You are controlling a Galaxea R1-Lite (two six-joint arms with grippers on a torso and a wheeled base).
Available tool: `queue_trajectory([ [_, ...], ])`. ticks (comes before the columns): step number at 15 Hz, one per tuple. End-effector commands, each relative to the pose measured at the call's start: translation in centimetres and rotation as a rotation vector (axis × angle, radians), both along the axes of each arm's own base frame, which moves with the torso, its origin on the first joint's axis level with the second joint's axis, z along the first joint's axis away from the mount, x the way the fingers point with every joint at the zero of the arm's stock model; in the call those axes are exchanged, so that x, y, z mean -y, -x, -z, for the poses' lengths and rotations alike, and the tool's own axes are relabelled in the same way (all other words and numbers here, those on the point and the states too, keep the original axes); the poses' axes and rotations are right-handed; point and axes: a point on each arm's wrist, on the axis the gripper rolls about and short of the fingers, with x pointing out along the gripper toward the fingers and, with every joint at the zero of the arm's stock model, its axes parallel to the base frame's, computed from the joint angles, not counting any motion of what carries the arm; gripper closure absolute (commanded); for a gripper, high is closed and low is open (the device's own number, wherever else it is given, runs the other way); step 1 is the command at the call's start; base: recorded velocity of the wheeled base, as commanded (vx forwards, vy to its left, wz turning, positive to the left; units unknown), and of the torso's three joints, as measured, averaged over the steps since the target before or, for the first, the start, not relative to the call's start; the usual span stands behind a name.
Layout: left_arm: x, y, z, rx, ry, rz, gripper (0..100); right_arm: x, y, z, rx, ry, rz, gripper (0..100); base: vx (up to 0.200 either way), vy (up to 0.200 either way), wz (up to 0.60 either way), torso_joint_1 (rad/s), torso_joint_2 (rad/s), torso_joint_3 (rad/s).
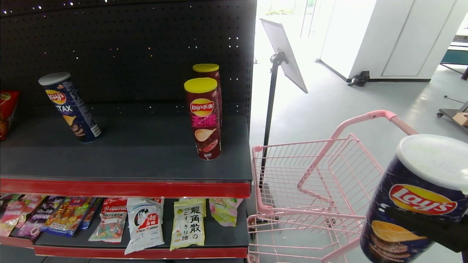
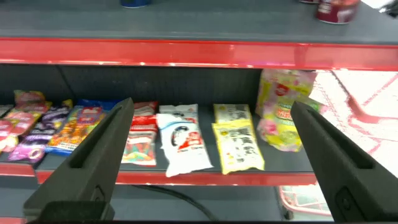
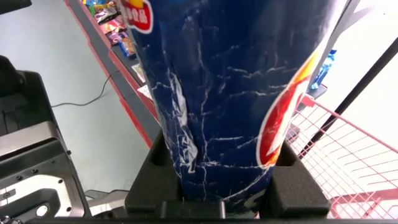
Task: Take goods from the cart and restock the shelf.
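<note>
1. The blue can (image 1: pixel 413 197) is a tall, dark navy chip tube with a whitish plastic lid. It has a red-and-yellow logo up near the top and a picture of chips lower down. In the right wrist view, thin white crackle lines run all over the blue.
2. The right gripper (image 3: pixel 224 193) has it. The black fingers (image 3: pixel 158 180) are clamped on either side of the can's middle, with the tube snug between them. In the head view, one dark finger crosses the can just under the logo.
3. The can sits tilted at the near right, up over the near right side of the pink cart (image 1: pixel 310 175). It's well apart from the shelf (image 1: pixel 146 157).
4. The left gripper (image 2: pixel 205 155) is spread wide with nothing in it. It's down low in front of the lower shelf (image 1: pixel 226 235), facing the snack bags (image 1: pixel 146 223).
5. On the shelf, another blue can (image 1: pixel 71 107) of the same design stands toward the left, leaning noticeably.
6. Two red cans (image 1: pixel 203 118) with yellow lids stand upright toward the right end, one right behind the other.
7. The bags on the lower shelf sit in a row, with a white one and a pale yellow one near the middle.
8. A sign stand (image 1: pixel 272 109) rises between the shelf's end and the cart.
</note>
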Motion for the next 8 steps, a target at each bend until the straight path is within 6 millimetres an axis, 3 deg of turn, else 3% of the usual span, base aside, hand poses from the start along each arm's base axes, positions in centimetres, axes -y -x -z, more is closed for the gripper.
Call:
queue_trajectory([
  [1, 0.0, -0.01, 0.01, -0.002, 0.0, 0.001, 0, 0.01, 0.02, 0.04, -0.001, 0.0, -0.001, 100, 0.0, 0.2, 0.0, 0.022, 0.01, 0.002],
  [8, 0.0, -0.01, 0.01, -0.002, 0.002, 0.001, 0, -0.03, -0.05, 0.16, -0.008, 0.003, -0.002, 100, 0.0, 0.2, 0.0, 0.0, 0.0, 0.002],
])
